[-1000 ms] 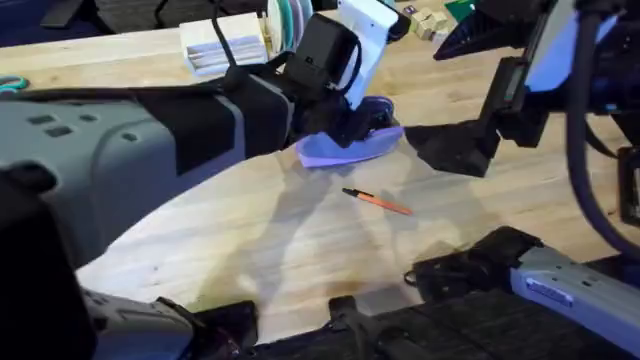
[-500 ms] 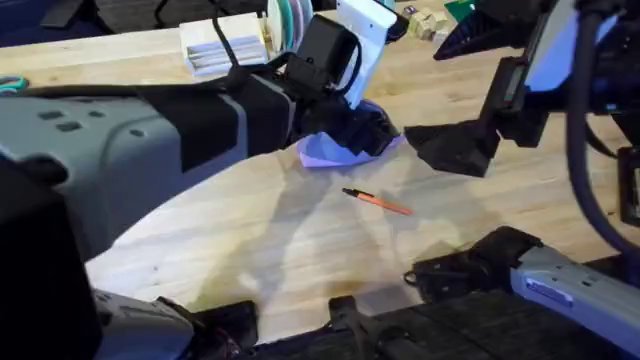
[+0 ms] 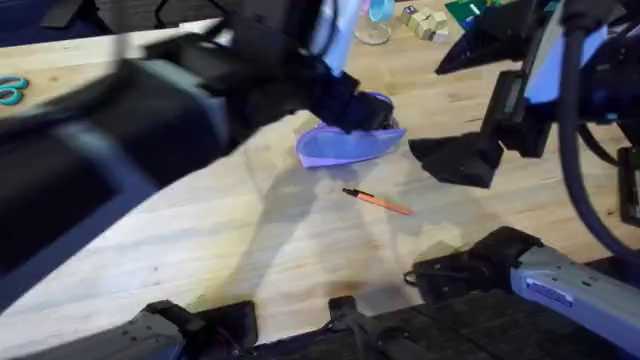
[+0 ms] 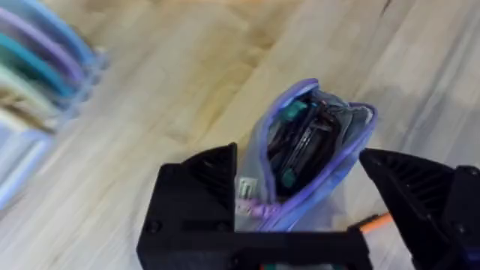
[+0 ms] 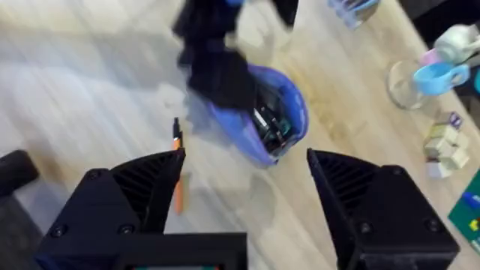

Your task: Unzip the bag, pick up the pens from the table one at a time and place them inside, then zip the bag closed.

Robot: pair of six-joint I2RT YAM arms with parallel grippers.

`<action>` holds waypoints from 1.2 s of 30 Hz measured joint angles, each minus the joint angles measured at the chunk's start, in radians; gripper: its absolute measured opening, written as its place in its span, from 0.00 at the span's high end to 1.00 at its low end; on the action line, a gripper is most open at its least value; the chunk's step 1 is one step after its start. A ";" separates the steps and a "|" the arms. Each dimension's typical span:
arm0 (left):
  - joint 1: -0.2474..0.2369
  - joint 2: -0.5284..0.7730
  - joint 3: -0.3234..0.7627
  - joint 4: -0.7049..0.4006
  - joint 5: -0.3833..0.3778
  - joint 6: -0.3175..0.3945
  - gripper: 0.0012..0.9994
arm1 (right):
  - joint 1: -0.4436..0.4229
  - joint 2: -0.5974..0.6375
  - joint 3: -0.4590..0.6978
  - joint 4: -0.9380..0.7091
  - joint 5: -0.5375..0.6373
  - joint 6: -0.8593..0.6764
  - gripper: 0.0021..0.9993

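Bag (image 3: pixel 350 143) sits mid-surface (image 3: pixel 250 250), far of centre, mouth gaping; you see dark items inside it in both wrist views (image 4: pixel 307 150) (image 5: pixel 274 120). Your left gripper (image 4: pixel 300 217) hovers right over bag, jaws spread wide, bag's near end between them, nothing clamped. Orange pen (image 3: pixel 378 201) lies on surface just near side of bag, apart from it. Your right gripper (image 5: pixel 244 202) hangs right of bag, jaws wide, holding nothing. Coloured blocks (image 3: pixel 425 20) far right.
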 joint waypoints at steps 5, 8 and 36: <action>0.077 -0.124 0.000 -0.118 -0.004 0.043 0.01 | 0.000 0.000 0.000 -0.077 0.000 0.000 0.00; 0.127 -0.175 0.000 -0.154 -0.006 0.059 0.01 | 0.000 0.008 0.000 -0.131 0.000 0.000 0.00; 0.397 -0.281 0.000 -0.254 -0.011 0.073 0.01 | 0.255 0.416 -0.088 -0.125 0.077 0.154 0.00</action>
